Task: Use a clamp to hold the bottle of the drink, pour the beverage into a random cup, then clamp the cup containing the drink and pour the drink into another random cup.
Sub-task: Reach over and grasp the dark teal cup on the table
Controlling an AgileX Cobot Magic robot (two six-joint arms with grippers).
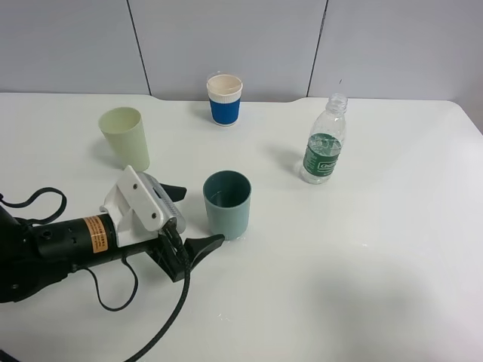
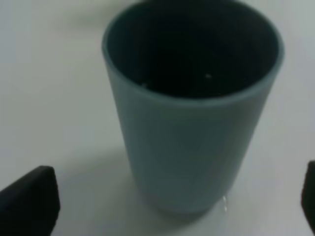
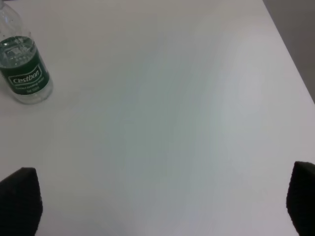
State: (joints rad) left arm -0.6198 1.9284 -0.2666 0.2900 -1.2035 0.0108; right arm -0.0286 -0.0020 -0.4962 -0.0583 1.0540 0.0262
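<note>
The left gripper [image 1: 198, 215] is seen lying low over the white table [image 1: 362, 264] on the left side, with its jaws spread wide and nothing held between them. The teal cup [image 1: 227, 205] is stood upright near the middle of the table, just in front of those open jaws. In the left wrist view the cup is framed by the two black fingertips [image 2: 29, 201], and a bare gap is left on each side, so no contact is shown. A thin layer of water [image 1: 225, 198] can just be made out at the bottom of the cup. A white plate [image 1: 136, 202] is carried on top of the gripper, and a black cable [image 1: 162, 324] is looped below it. The bottle [image 1: 324, 149] is stood upright and uncapped, well apart to the right of the teal cup, with some water seen behind its green label. The yellow-green cup [image 1: 125, 137] is placed upright behind the left gripper. The blue cup [image 1: 225, 99] is set at the far edge. The right gripper [image 3: 161, 199] is held wide open and empty above bare table, with the bottle off to one side
</note>
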